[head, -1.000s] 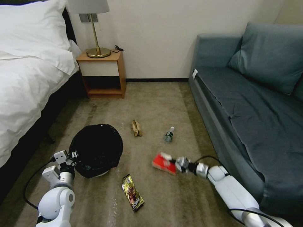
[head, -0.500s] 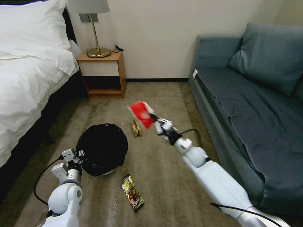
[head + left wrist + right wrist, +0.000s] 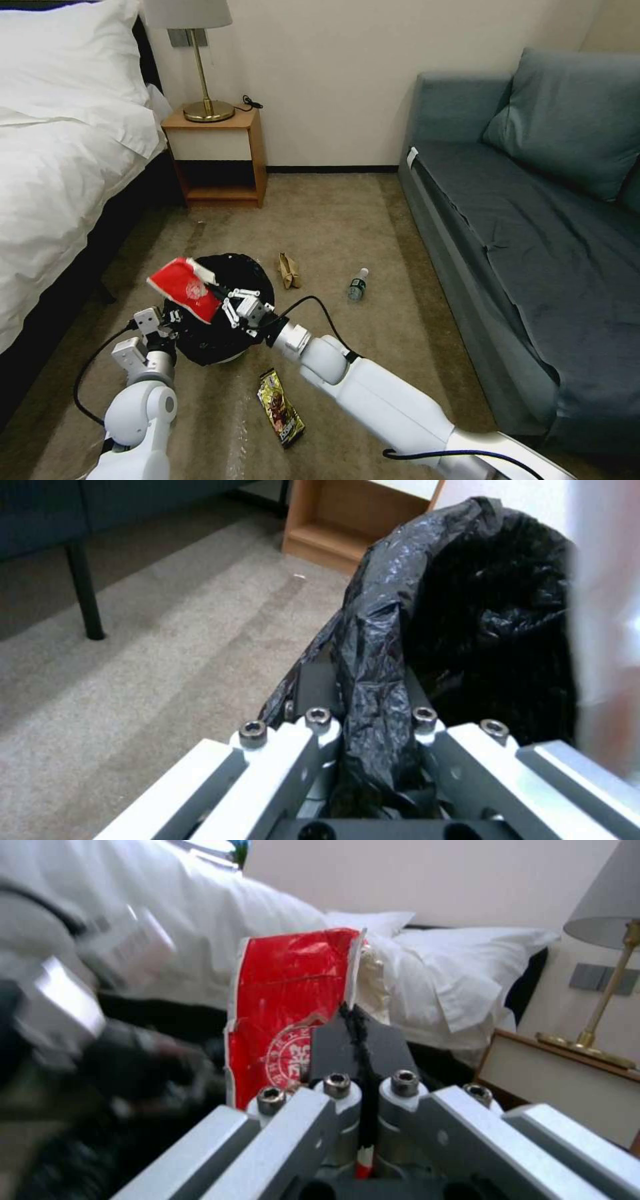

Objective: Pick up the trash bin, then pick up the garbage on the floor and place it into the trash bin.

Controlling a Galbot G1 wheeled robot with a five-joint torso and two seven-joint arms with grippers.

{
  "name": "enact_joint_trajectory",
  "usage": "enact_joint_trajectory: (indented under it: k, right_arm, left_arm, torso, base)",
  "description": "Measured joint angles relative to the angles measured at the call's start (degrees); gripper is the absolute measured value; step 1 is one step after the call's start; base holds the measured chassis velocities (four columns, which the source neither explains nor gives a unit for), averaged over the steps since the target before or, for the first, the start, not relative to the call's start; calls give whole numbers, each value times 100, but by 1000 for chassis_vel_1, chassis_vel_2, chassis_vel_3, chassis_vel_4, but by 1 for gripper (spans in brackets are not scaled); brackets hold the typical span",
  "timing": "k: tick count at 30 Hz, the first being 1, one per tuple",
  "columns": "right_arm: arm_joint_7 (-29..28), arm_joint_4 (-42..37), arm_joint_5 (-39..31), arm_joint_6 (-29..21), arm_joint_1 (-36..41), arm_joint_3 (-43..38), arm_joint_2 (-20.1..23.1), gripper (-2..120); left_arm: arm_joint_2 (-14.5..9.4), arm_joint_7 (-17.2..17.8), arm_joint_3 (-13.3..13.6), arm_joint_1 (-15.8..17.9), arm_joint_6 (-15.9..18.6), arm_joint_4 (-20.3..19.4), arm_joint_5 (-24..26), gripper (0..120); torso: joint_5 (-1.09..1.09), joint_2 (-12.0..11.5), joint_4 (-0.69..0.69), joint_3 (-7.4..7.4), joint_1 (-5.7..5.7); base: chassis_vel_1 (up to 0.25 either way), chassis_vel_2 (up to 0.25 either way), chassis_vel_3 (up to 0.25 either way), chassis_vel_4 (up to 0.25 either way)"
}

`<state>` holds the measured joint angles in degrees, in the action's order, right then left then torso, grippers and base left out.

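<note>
Your right pincer [image 3: 223, 301] is clamped on the flat red snack packet [image 3: 183, 288], its two pads pressed together on the packet's lower edge in the right wrist view [image 3: 358, 1040], and it holds the packet in the air over the small round white bin lined with a crinkly black plastic bag [image 3: 227, 333]. Your left pincer [image 3: 167, 319] is closed on the left rim of that bin; in the left wrist view you see a fold of the black bag [image 3: 373, 680] squeezed between its fingers. The bin is held above the tan carpet floor [image 3: 347, 213] near the bed with white bedding [image 3: 60, 167] (the bed's dark frame runs just beside it). Three litter items lie on the carpet: a gold-and-dark snack wrapper [image 3: 281, 408] just in front of the bin and under your right forearm, a crumpled tan paper bag [image 3: 289, 270] close beside the bin's far right edge, and a small clear plastic bottle with a white cap [image 3: 358, 284] further right, between the paper bag and the blue-grey sofa [image 3: 533, 220]. A wooden nightstand [image 3: 217, 157] carrying a brass lamp [image 3: 203, 100] stands against the far wall.
</note>
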<state>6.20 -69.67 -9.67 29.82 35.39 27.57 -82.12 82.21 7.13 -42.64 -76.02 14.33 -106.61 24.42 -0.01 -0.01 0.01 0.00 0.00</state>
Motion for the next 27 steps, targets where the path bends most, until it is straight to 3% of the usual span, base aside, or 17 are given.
enact_joint_trajectory:
  k: [8, 13, 15, 16, 19, 21, 22, 26, 27]
  right_arm:
    - [48, 328, 170, 44, -33, -157, -20, 0]
    - [22, 324, 214, 41, 30, -217, 1, 20]
    - [22, 322, 214, 41, 31, -217, 2, 20]
    - [26, 292, 228, 35, 48, -229, 13, 30]
    - [29, 275, 233, 29, 61, -246, 15, 35]
    - [-20, 75, 242, -63, 125, -332, 51, 50]
    - [-20, 75, 242, -63, 125, -332, 51, 50]
    - [-508, -411, 109, -505, 161, -617, 166, 63]
    - [-894, -621, -39, -891, 167, -807, 286, 71]
  left_arm:
    - [11, -1, -21, -101, 0, -87, 0, 5]
    - [14, -1, -19, -98, 0, -90, -16, 5]
    - [14, -1, -19, -97, 0, -89, -17, 5]
    - [13, -2, -19, -94, 0, -89, -17, 5]
    - [11, -2, -20, -90, 0, -86, -17, 5]
    - [-6, -5, -25, -72, 1, -35, -10, 5]
    - [-6, -5, -25, -72, 1, -35, -10, 5]
    - [-39, -10, -55, -42, 1, -7, -1, 5]
    - [-57, -25, -90, -29, -2, 11, 2, 5]
  torso:
    - [0, 0, -1, 0, 0]
    - [0, 0, -1, 0, 0]
    - [0, 0, -1, 0, 0]
    - [1, 0, -1, 0, 0]
    - [1, 0, -1, 0, 0]
    - [0, 0, -1, 0, 0]
    - [0, 0, -1, 0, 0]
    - [1, 0, 0, 0, 0]
    - [1, 0, 0, 0, 0]
  base:
    - [0, 0, 0, 0]
    - [0, 0, 0, 0]
    - [0, 0, 0, 0]
    - [0, 0, 0, 0]
    - [0, 0, 0, 0]
    - [0, 0, 0, 0]
    - [0, 0, 0, 0]
    - [0, 0, 0, 0]
    - [0, 0, 0, 0]
